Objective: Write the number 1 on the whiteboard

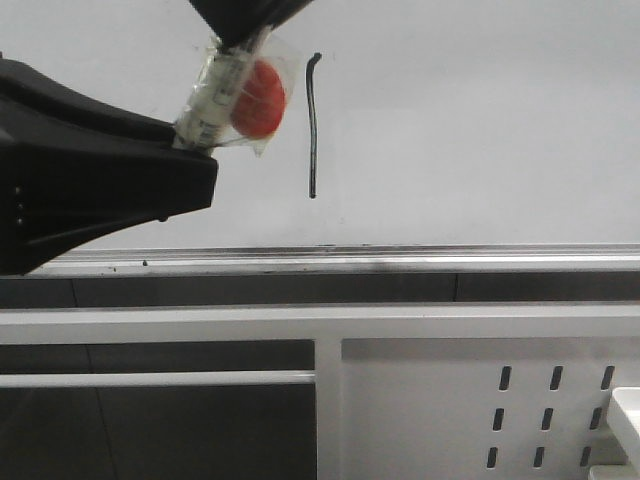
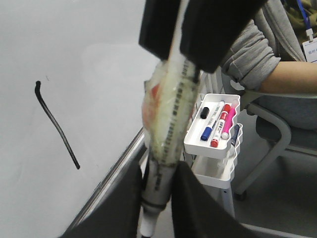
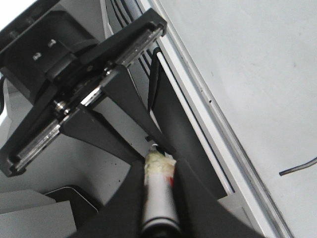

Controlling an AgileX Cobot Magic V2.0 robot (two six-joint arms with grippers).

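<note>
The number 1 (image 1: 314, 125) is a thin dark vertical stroke with a small hook at its top, drawn on the whiteboard (image 1: 480, 120). It also shows in the left wrist view (image 2: 57, 124), and its end shows in the right wrist view (image 3: 297, 168). A white marker pen (image 1: 215, 90), wrapped in clear tape with a red patch, is held just left of the stroke. My left gripper (image 1: 195, 135) is shut on its lower part (image 2: 158, 198). My right gripper (image 1: 240, 40) is shut on its upper part (image 3: 159, 198).
A silver rail (image 1: 400, 262) runs along the board's lower edge. A white perforated metal panel (image 1: 480, 400) stands below it. A white tray (image 2: 198, 141) holding several coloured markers and a seated person in grey (image 2: 257, 54) are beside the board.
</note>
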